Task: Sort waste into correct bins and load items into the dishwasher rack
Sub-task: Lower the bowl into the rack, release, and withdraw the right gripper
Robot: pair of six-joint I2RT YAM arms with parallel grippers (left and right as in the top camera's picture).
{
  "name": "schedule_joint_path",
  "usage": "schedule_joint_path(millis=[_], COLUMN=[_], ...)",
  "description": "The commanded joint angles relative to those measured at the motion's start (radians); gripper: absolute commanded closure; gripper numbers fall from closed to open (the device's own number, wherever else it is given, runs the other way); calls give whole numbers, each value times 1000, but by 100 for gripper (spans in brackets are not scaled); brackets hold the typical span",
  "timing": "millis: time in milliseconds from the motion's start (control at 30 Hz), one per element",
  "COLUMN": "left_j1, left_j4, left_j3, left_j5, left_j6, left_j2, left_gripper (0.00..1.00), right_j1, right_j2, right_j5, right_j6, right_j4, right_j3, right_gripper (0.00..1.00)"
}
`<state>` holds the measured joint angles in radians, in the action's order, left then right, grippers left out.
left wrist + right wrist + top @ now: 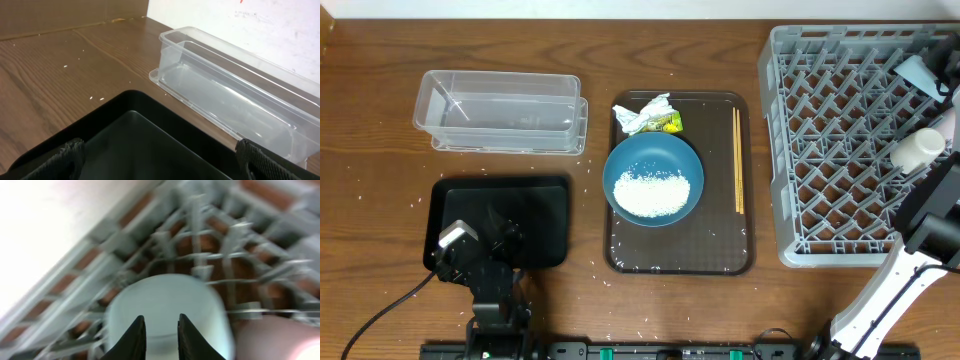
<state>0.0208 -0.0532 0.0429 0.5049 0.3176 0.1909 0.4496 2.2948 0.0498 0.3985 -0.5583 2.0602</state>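
"One white cup [917, 150] is in the dishwasher rack [772, 150] for sure, over on the right side. A light-blue cup sits at the far corner too."

"So what is left to do?"

"Lots. The big blue bowl [653, 180] is on the brown serving tray [680, 250] in the middle, with the rice [650, 192] heaped inside it. The crumpled wrapper [648, 117] lies just behind the bowl. The chopsticks [737, 160] lie along the tray's right edge. The clear tub [500, 110] and the black tray [545, 200] both look bare, so I'd say no waste is sorted yet."

"What about the arms?"

"The right gripper [161, 317] is down in the rack, right over a pale cup, the light-blue one I think. Its fingers [135, 340] are close together with a thin gap. It's all blurry, so I can't tell if they pinch the rim. The left gripper [160, 150] hangs over the black tray, fingers [65, 157] spread wide, holding nothing."

"Anything in the way?"

"Loose grains [91, 98] are scattered on the surface. And the bowl sits so near the wrapper that grabbing the wrapper could be fiddly."
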Motion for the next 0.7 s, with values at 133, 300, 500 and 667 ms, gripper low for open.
schedule_joint_path(millis=[133,300,500,667], left_j1=[-3,-3,-3,-3], left_j4=[-29,-29,-29,-29], left_j3=[-19,-19,-19,-19], left_j5=[16,16,16,16], left_j6=[-2,-2,-2,-2], left_j2=[1,1,1,1], left_gripper=[2,2,2,2], right_j1=[11,28,20,21], right_j2=[-1,-62,-174,-165], right_j5=[-286,-282,-102,-76], right_j6=[-2,-4,-13,-107], right_j4=[-70,-151,-37,90], right_j3=[6,6,6,6], right_gripper=[97,99,97,94])
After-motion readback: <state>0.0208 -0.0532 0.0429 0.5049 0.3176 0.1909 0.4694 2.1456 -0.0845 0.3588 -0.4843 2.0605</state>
